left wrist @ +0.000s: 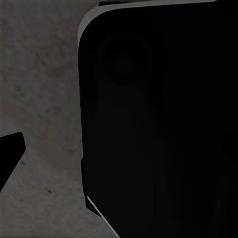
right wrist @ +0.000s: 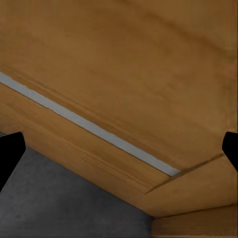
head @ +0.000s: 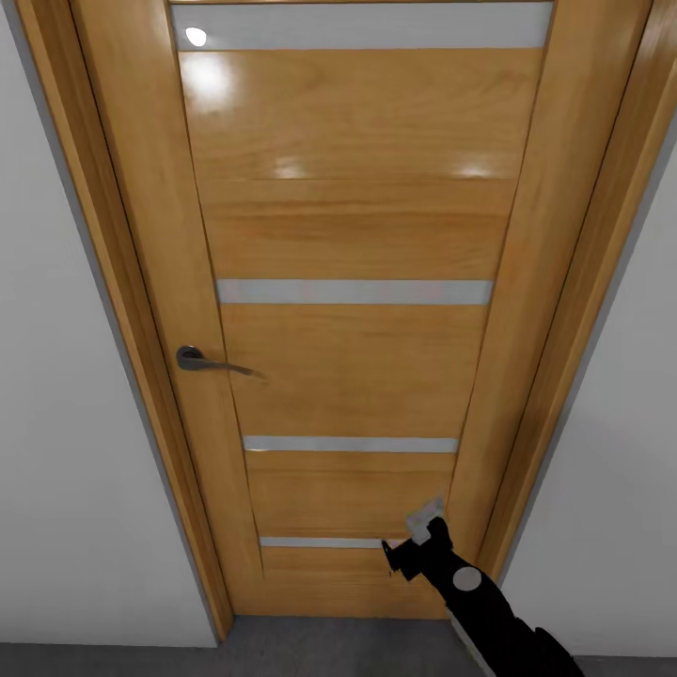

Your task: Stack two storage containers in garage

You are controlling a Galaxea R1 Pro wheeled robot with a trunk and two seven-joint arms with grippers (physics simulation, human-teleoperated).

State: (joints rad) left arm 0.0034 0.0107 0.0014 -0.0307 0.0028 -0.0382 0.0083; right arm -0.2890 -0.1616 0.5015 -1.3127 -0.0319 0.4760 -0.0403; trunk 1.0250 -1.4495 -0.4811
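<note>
Right end effector (head: 411,538) spread, near door (head: 357,376) base; left's state unclear.

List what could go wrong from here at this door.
The door looks shut, and the right tool sits low by its bottom frosted strip, far from the handle, so pushing there may only jam the arm. The tool's open fingers could scrape the wood. No container is in view, so nothing is being carried.

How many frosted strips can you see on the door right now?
4. One at the top edge, one just above handle height, one lower down, and the lowest near the bottom, partly covered by the right gripper.
</note>
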